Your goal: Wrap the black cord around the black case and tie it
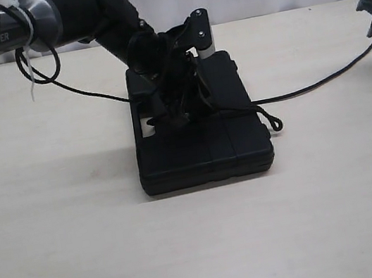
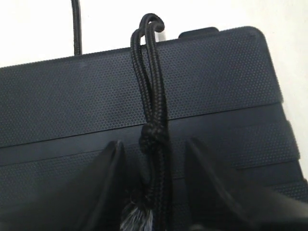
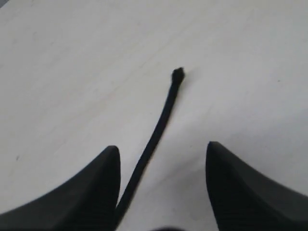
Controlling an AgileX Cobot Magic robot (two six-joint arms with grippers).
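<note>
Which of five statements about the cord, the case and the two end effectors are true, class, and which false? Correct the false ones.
1. The black case lies flat on the table. True.
2. The right end effector is shut on the black cord. False: its jaws stand open, with the cord lying between them.
3. The cord's free end rests on the table, off the case. True.
4. The cord's knot lies on the table. False: it lies on the case's top.
5. The left end effector is parked away from the case. False: it is over the case.
</note>
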